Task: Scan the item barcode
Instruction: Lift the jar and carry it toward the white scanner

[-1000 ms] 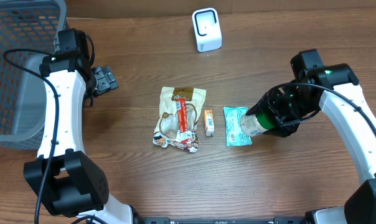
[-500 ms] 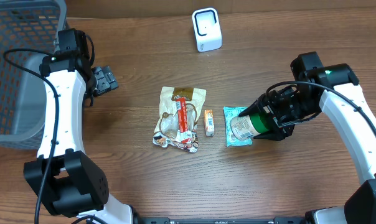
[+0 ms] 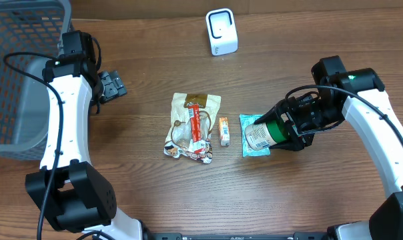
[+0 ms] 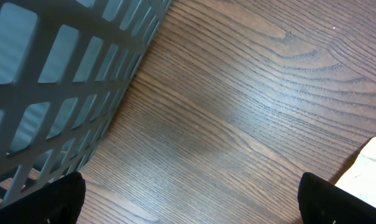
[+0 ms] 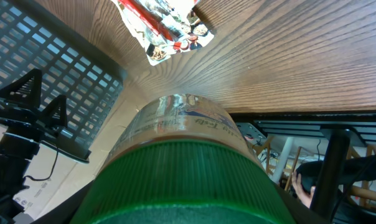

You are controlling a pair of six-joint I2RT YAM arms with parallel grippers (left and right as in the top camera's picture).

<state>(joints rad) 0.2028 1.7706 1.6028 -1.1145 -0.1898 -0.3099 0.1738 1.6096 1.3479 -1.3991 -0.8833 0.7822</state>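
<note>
Since a second before, the jar (image 3: 260,133) had tipped further over in the right end effector (image 3: 285,127), and its labelled body showed. That end effector held the jar at its green end, above a teal packet (image 3: 252,149) on the worktop (image 3: 308,193). The left end effector (image 3: 112,85) stood wide beside the basket (image 3: 15,73), well apart from the scanner (image 3: 221,31).

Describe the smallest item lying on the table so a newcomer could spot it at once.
On the wooden table, below the white scanner in the overhead view, lies a row of three flat items. The middle one, between the beige snack bag and the teal packet, is the small orange box: the narrowest, and the only orange one.
</note>
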